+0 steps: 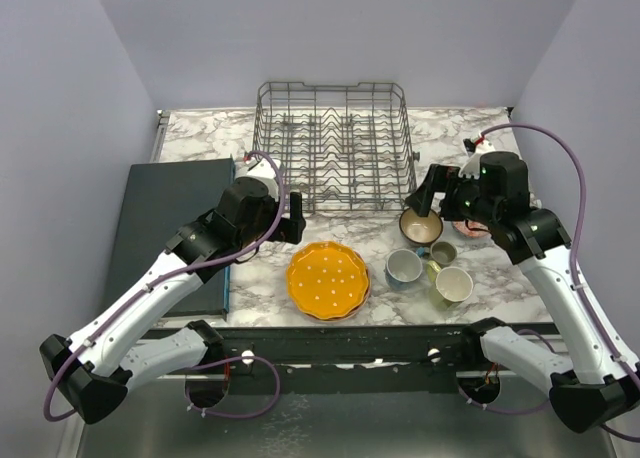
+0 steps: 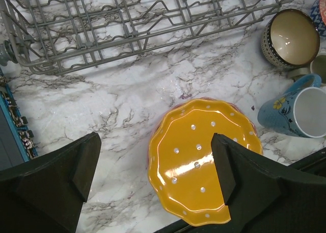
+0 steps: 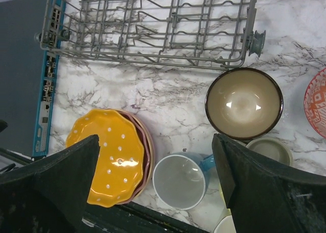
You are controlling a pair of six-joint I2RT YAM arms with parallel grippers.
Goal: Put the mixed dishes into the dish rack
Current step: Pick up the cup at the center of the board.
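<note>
I found the left gripper [image 2: 155, 141] spread wide and empty, high above the table, beyond the far-left edge of the orange scalloped white-dotted plate [image 1: 328, 280], near centre of the marble table [image 1: 200, 143]. To the right, the right gripper [image 3: 155, 139], equally wide and empty, hung high above the dark brown cream-lined bowl [image 1: 421, 226]. The grey wire dish rack [image 1: 330, 84] stood just beyond both, far centre.

A lab booth staged as a kitchen: plain walls [image 1: 330, 28] box in a marble-patterned counter [image 1: 200, 143] with a dish rack [image 1: 335, 143], two robot arms [image 1: 150, 288] bolted at its near edge.
</note>
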